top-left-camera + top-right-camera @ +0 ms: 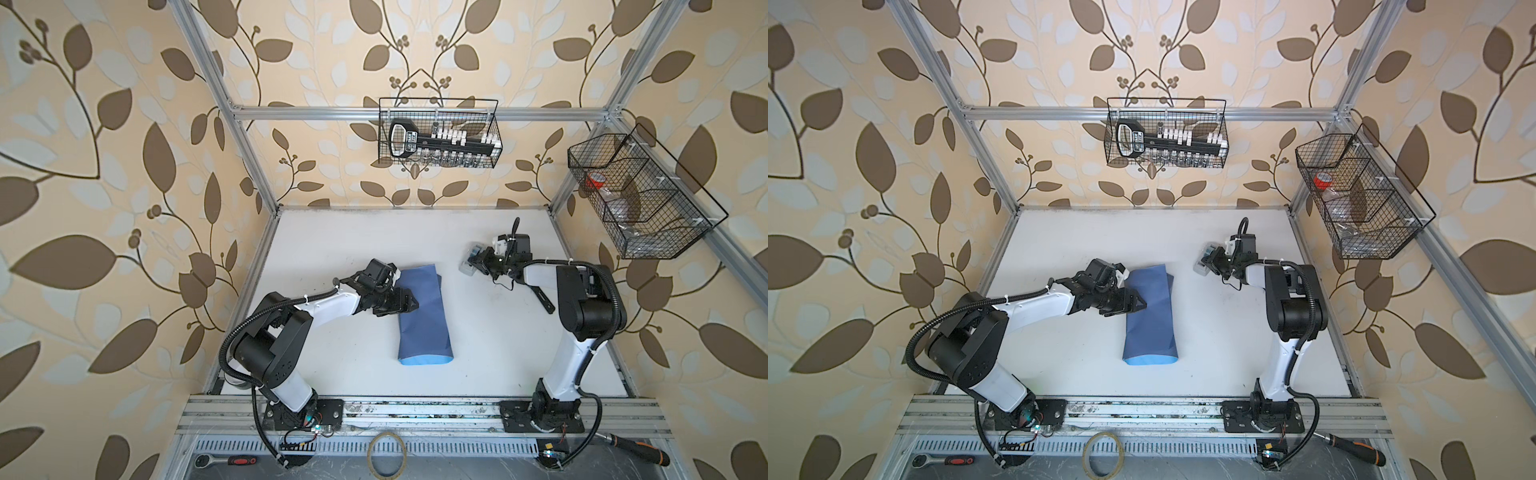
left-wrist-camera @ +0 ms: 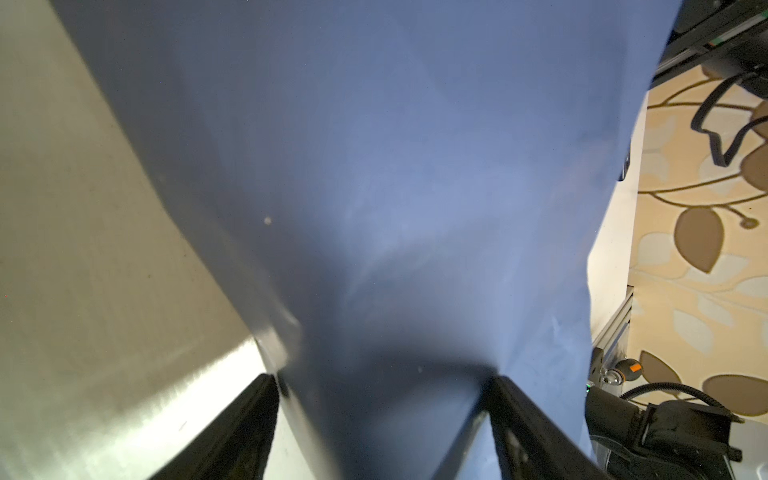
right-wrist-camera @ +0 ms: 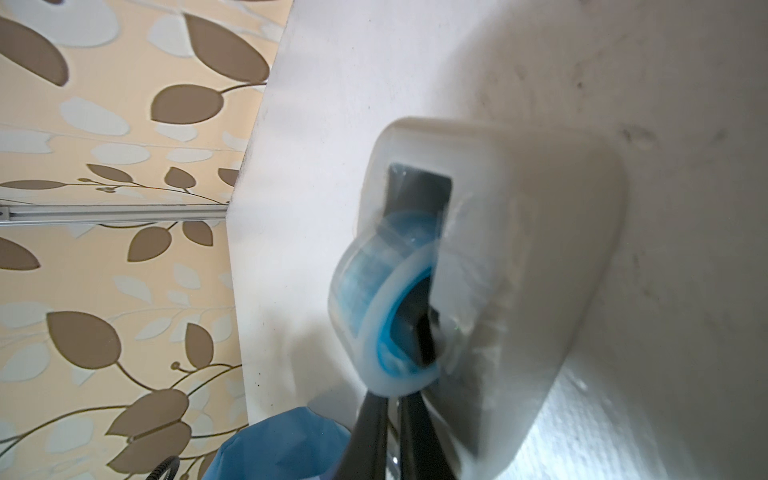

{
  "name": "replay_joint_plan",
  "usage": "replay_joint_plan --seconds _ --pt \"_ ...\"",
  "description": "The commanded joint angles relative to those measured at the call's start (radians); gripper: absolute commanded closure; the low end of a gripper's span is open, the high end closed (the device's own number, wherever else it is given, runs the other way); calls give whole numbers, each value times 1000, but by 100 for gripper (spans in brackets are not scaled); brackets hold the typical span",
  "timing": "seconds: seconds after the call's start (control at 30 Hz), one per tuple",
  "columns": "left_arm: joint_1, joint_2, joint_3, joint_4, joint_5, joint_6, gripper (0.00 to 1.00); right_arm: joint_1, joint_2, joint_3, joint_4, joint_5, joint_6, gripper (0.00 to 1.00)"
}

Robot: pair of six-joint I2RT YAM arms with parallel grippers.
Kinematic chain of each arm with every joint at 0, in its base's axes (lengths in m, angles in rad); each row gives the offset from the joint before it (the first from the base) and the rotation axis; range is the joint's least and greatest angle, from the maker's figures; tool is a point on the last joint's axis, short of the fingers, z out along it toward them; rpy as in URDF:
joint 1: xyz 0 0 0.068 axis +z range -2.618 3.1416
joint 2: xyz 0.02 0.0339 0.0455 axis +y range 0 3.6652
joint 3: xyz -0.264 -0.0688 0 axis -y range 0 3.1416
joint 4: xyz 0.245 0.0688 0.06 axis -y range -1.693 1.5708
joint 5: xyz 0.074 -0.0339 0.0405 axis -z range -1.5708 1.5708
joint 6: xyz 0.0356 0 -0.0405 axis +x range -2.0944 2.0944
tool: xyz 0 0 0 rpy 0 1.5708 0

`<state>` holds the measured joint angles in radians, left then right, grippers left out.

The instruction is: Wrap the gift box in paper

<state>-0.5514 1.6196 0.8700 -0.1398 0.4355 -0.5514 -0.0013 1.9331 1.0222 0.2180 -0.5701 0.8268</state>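
Risk one: the tape dispenser (image 3: 519, 232) sits loose on the surface (image 1: 340, 249), so a pull from my right arm will likely drag or tip it instead of feeding tape. Risk two: the paper (image 1: 424, 324) is only folded, no tape on it that I can see; ease off on the left and the fold should spring open. The paper bundle lies mid-surface, light-blue end at 6 o'clock. The gift box isn't visible; I judge it's inside the fold. Left jaws: spread wide, tips on the slate face at the bundle's 9 o'clock edge, clamping nothing. Right jaws: closed right up at the tape roll (image 3: 386, 316), 2 o'clock from the bundle. View is blurry, so I can't tell if the tape end is pinched.
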Motion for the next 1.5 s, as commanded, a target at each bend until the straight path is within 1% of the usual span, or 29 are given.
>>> replay_joint_plan --seconds 0.0,0.2,0.6,0.9,1.17,1.47 --pt "-10 81 -46 -188 -211 33 19 1 26 -18 29 -30 28 94" --pt "-10 83 -48 -186 -210 33 19 -5 28 -34 89 -63 71 100" --pt "-10 85 -48 -189 -217 40 19 -22 -17 -81 297 -151 253 100" --pt "-10 83 -48 -191 -221 39 19 -22 -28 -119 390 -185 339 100" --pt "-10 86 -45 -191 -221 41 19 -9 -46 -185 452 -200 365 100" --pt "-10 89 -43 -190 -221 41 19 33 -81 -253 468 -185 357 100"
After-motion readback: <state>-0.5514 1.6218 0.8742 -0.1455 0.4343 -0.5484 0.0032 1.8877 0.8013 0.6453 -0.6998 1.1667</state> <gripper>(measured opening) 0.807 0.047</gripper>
